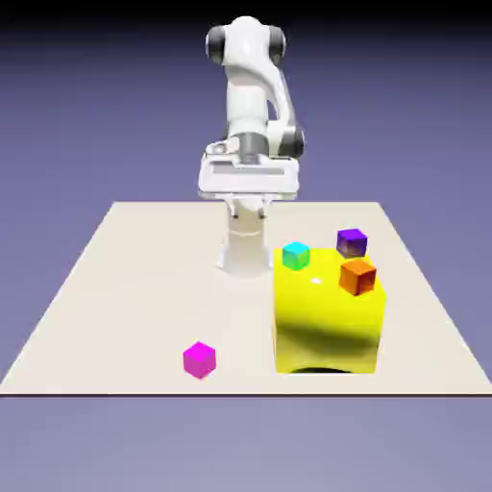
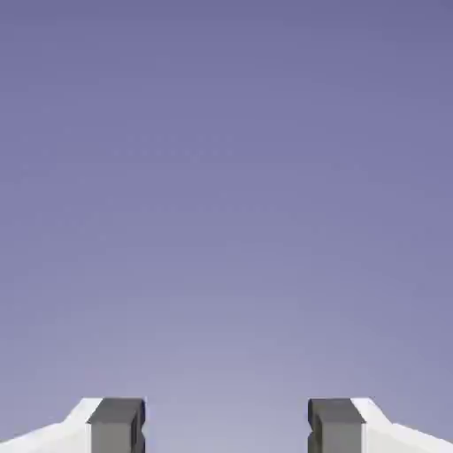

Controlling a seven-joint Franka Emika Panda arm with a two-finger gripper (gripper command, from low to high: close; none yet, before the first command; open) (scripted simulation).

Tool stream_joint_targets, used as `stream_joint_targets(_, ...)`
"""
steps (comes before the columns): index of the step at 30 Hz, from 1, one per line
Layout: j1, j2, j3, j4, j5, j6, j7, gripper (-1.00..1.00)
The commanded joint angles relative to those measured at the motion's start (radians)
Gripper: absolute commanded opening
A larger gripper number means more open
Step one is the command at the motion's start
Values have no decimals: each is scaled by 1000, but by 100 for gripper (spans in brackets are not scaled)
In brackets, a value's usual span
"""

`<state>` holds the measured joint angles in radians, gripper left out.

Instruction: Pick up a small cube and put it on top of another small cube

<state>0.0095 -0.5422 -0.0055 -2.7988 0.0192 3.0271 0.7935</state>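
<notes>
Pincer (image 2: 226, 429) wide open, empty.

From the hand camera I see only the plain blue-violet backdrop (image 2: 226, 177), growing slightly paler toward the bottom. My gripper (image 2: 226, 426) sits at the bottom edge, its two grey fingertips (image 2: 116, 425) set wide apart with nothing between them, white finger bodies sloping off toward either corner.
</notes>
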Motion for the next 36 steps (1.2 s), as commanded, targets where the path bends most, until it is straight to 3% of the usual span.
stream_joint_targets(1, -2, 23, -5, 9, 16, -8, 44, 0)
stream_joint_targets(36, -71, 788, -157, 318, 543, -279, 1485, 0)
